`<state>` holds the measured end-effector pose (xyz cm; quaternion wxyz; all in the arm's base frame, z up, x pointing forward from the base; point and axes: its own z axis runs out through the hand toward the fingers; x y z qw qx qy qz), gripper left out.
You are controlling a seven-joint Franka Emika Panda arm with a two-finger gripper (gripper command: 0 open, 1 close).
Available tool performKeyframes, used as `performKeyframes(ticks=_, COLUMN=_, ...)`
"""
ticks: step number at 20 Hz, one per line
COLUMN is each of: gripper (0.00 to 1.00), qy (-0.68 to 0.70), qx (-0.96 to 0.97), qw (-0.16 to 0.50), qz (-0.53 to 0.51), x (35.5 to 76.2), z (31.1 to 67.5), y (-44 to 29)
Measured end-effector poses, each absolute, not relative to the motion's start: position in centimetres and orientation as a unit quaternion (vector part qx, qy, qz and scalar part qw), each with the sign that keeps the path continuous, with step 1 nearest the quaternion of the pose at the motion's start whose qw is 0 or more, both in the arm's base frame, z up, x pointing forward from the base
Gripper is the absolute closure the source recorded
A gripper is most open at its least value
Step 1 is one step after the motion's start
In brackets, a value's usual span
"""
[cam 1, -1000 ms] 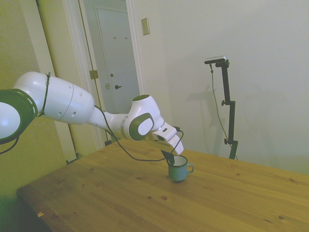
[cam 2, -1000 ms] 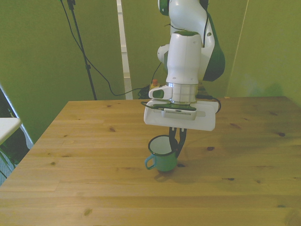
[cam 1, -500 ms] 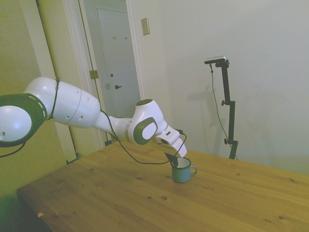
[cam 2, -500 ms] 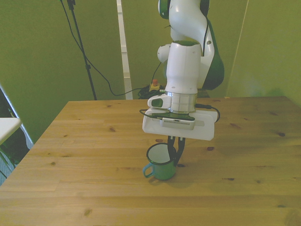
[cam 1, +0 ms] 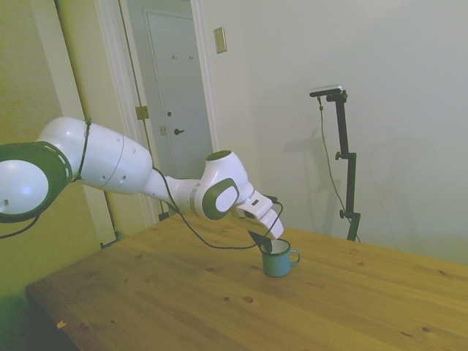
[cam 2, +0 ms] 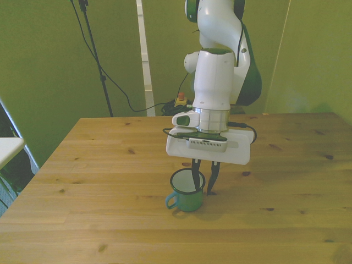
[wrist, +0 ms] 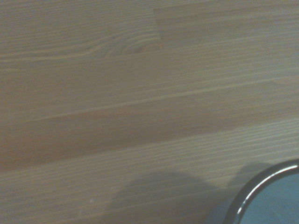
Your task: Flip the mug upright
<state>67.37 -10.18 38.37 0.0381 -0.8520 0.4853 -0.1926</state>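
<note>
— Now, what is changed at the table (cam 2: pixel 99 165)?

— The gripper (cam 2: pixel 203 177) is seen parted in the front view, where half a second ago it pinched the wall of the mug (cam 2: pixel 186 191); one finger sits inside the rim, one outside. The mug is set upright, lower centre of frame, handle at left.

— So the flip is judged done. Anything held in it?

— Nothing is seen but white interior.

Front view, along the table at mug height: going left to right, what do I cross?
Mug's loop handle → mug body → gripper finger outside the wall on the front view's right, its partner inside the cup → bare table.
</note>
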Motion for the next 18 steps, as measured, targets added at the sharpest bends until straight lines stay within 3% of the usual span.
performKeyframes(ticks=9, gripper=0.00, qy=0.484, qx=-0.845, qw=0.063, qz=-0.220, x=63.0, z=41.9, y=-9.8)
performKeyframes(ticks=14, gripper=0.00, qy=0.455, qx=-0.847, qw=0.088, qz=-0.259, x=56.5, z=45.4, y=-7.1)
performKeyframes(ticks=18, gripper=0.00, qy=0.436, qx=-0.851, qw=0.093, qz=-0.278, x=50.3, z=44.3, y=-5.8)
